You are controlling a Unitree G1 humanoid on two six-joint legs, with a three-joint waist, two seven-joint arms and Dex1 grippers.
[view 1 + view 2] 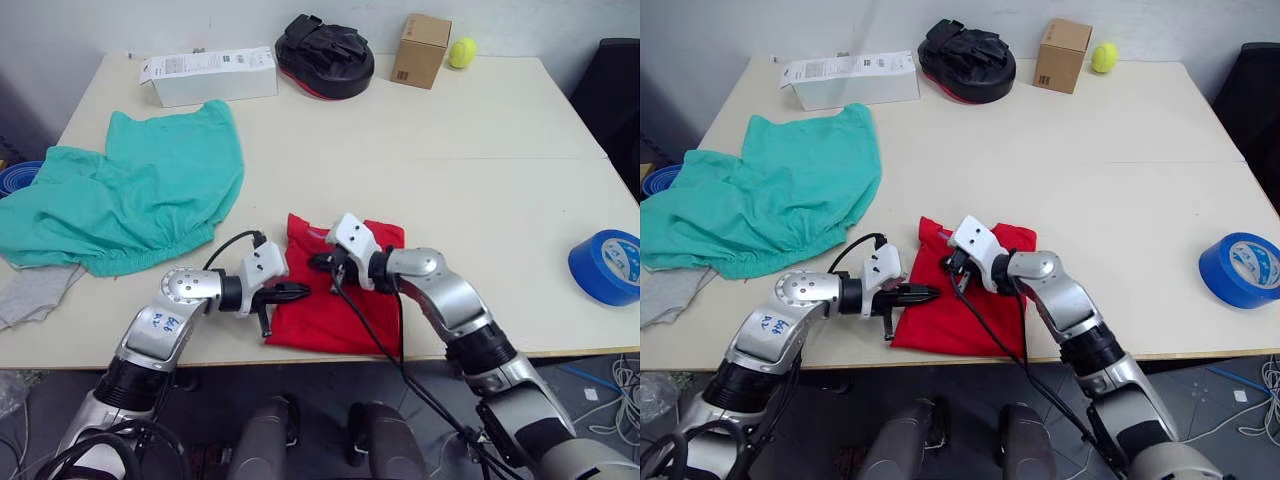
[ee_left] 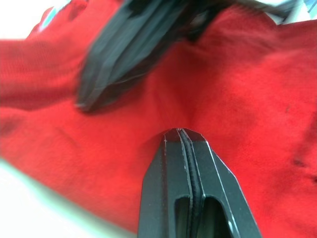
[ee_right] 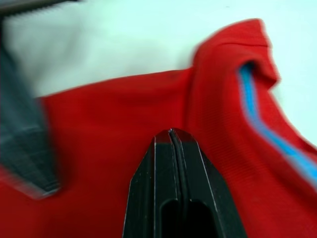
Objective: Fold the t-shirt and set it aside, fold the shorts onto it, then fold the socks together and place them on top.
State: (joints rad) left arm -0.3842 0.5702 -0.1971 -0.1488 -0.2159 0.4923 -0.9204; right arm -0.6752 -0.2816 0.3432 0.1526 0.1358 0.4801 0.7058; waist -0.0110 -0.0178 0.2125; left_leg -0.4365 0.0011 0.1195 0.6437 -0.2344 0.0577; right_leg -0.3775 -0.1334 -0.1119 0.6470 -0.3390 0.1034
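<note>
red cotton lies folded into a rough rectangle at the near edge of the table (image 1: 480, 140): the t-shirt (image 1: 345, 310), with its blue inner collar showing in the right wrist view. the left gripper (image 1: 297, 291) lies on the shirt's left edge and the right gripper (image 1: 322, 262) near its upper left corner, the two close together and pointing at each other. in each wrist view the two black fingers are pressed flat against each other with red cloth right at their tips; whether any fabric is pinched between them cannot be told.

the shorts (image 1: 130, 195) lie spread, well apart on the left, and a grey sock (image 1: 35, 290) peeks out at the table's left edge just beside them, partly under the teal hem.

the fold looks finished, judging by the compact outline. to do such a fold well, each gripper should take a full layer at a corner, not a ridge of cloth, lift both sides evenly and lay the edge over square, then press it flat. the shirt sits very near the table's front edge, so any drag should go away from that edge.
</note>
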